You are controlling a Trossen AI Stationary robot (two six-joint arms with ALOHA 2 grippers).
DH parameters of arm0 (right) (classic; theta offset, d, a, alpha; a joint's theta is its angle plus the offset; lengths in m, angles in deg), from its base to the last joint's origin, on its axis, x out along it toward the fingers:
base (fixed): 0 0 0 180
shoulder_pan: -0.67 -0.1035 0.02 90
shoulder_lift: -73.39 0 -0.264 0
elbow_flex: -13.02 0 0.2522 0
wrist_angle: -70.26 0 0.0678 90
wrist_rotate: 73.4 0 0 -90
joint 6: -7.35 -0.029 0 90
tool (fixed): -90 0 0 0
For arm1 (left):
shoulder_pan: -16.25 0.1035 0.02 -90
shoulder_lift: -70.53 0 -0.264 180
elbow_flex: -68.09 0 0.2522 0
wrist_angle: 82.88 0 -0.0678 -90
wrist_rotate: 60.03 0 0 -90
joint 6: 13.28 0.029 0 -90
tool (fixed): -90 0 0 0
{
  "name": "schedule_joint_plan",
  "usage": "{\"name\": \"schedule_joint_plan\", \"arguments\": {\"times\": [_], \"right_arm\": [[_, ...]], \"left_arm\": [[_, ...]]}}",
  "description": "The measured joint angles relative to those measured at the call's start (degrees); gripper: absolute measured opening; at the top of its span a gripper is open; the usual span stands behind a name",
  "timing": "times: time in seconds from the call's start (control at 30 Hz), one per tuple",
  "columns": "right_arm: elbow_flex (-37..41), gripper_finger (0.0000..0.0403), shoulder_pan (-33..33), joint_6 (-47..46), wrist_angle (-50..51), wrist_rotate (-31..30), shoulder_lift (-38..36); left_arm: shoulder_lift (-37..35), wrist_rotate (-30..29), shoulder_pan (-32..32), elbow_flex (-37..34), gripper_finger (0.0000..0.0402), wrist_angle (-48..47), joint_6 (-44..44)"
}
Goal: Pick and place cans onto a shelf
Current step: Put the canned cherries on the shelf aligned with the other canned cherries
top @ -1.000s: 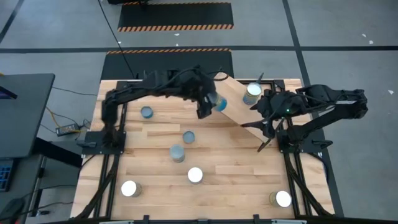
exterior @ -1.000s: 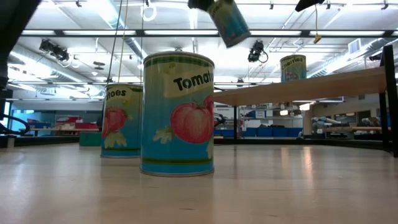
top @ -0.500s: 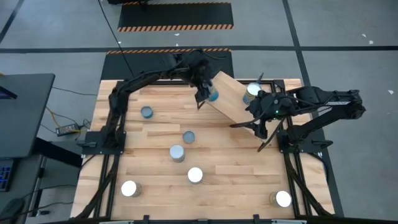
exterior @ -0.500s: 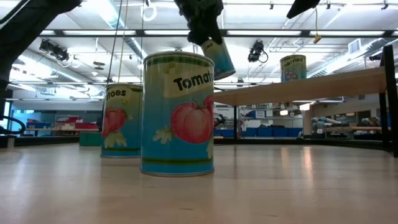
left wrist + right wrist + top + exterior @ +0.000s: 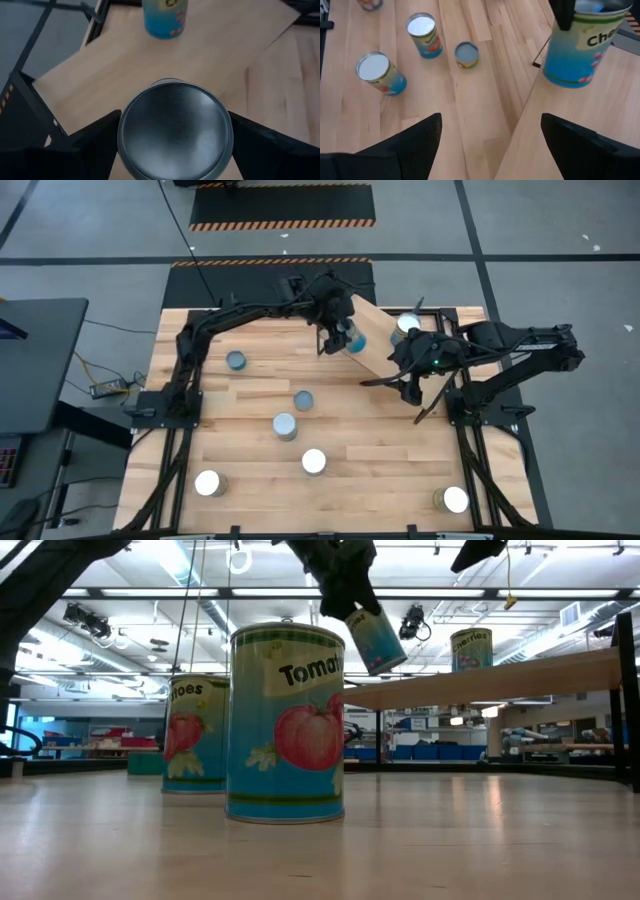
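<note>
Up at the back of the table (image 5: pixel 250 480), the left gripper (image 5: pixel 337 337) is clamping a blue-labelled can (image 5: pixel 348 339) between its fingers and holding it tilted in the air just above the near end of the light-wood shelf (image 5: pixel 372 345), its silver end (image 5: pixel 174 131) facing the wrist camera. Beside it, the right gripper (image 5: pixel 392 377) is hovering with its fingers spread wide and holding nothing, over the shelf's edge, while another can (image 5: pixel 406 325) is standing upright on the shelf. Six more cans are standing about on the tabletop, the nearest two (image 5: pixel 285 722) showing tomato labels.
</note>
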Motion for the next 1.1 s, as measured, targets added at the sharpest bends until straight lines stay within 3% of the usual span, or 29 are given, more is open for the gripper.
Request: {"name": "schedule_joint_plan", "arguments": {"times": [0.5,1.1], "right_arm": [[0.00,0.0348,0.00,-3.21,-0.32,-0.61,0.49],[0.00,0.0348,0.05,-1.79,-1.40,-3.44,0.49]], "left_arm": [[-0.04,-6.05,2.51,0.04,0.0328,-3.09,1.63],[-0.11,-4.48,1.68,-3.91,0.0352,5.22,0.62]]}}
